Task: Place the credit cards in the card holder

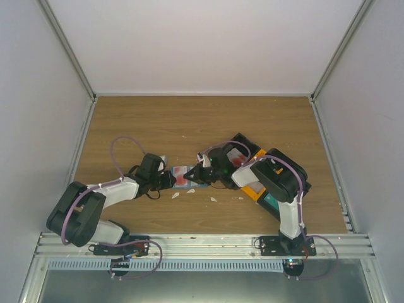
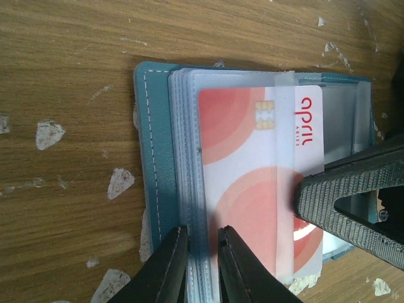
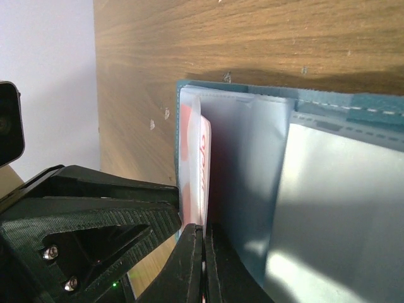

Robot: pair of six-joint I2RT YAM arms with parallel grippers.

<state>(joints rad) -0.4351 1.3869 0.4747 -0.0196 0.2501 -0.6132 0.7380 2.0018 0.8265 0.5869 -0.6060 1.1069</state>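
Red/wht card (image 2: 246, 177) partly in teal holder (image 2: 151, 126)

The scuffed wood-grain surface (image 1: 158, 120) carries a dull-blue card holder (image 2: 150, 145) lying open near its middle, small white chipped patches scattered beside it, and black, orange and teal bins (image 1: 246, 144) clustered to the right.

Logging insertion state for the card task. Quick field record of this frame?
card holder: open on the table, clear sleeves up
credit card: on the sleeves, apparently partly inside a pocket
left gripper: clamped on the sleeve stack's edge
right gripper: shut on the card's edge
white patches: worn spots in the wood
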